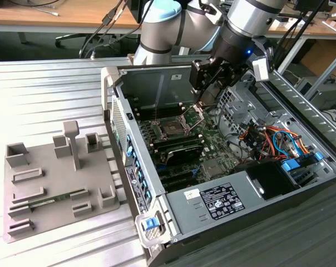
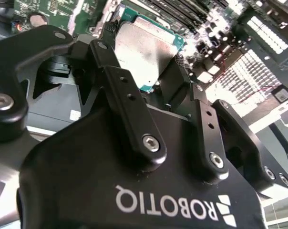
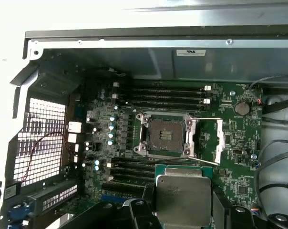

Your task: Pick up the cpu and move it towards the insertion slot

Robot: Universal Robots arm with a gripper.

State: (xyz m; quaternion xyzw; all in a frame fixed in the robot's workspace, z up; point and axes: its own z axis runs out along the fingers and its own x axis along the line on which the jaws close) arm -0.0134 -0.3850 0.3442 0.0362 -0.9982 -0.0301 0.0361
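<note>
Silvery cpu (image 3: 183,199) clamped between gripper (image 2: 146,71) fingers (image 2: 116,76), edges pinched both sides; insertion slot (image 3: 166,135) lies open just ahead of fingertips, motherboard (image 3: 234,143) below

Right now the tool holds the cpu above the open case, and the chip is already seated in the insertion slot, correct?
Not seated. The tool does grip the cpu above the open case, but the first wrist view shows the insertion slot empty, its dark centre exposed, with the chip held apart from it.
</note>
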